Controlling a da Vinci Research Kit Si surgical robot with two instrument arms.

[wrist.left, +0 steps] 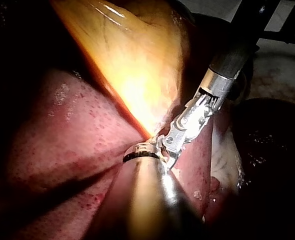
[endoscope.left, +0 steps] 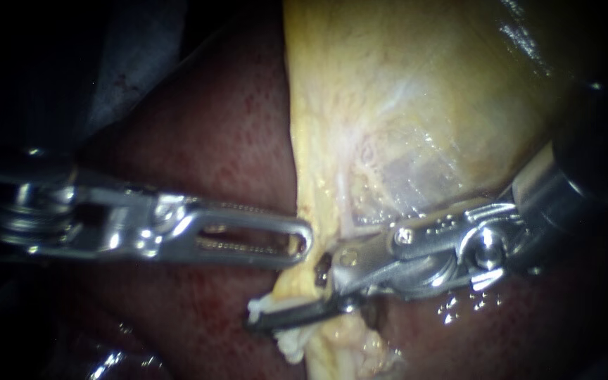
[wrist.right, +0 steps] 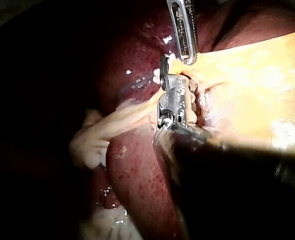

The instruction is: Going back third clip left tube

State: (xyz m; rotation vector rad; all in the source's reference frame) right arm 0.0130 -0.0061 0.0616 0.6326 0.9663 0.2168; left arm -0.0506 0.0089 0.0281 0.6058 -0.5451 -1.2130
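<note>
Crossing tube point(endoscope.left: 338, 339): right instrument point(endoscope.left: 291, 317) tip; left instrument point(endoscope.left: 301, 243) nr gallbladder point(endoscope.left: 402, 105) edge.

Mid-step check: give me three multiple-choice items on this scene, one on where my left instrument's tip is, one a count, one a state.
1. Where does the left instrument end?
A. At the gallbladder's edge, over the liver
B. Buried beneath the liver
C. Out of view

2. How many instruments show in the endoscope view?
A. One
B. Two
C. Three

3. The liver surface beside the right instrument is:
A. Dry and dull
B. Wet and glinting
C. Covered by gauze

Answers:
1 A: its slotted tip stops at the yellow edge.
2 B: one shaft enters from each side.
3 B: bright glints lie just below the shaft.
</note>
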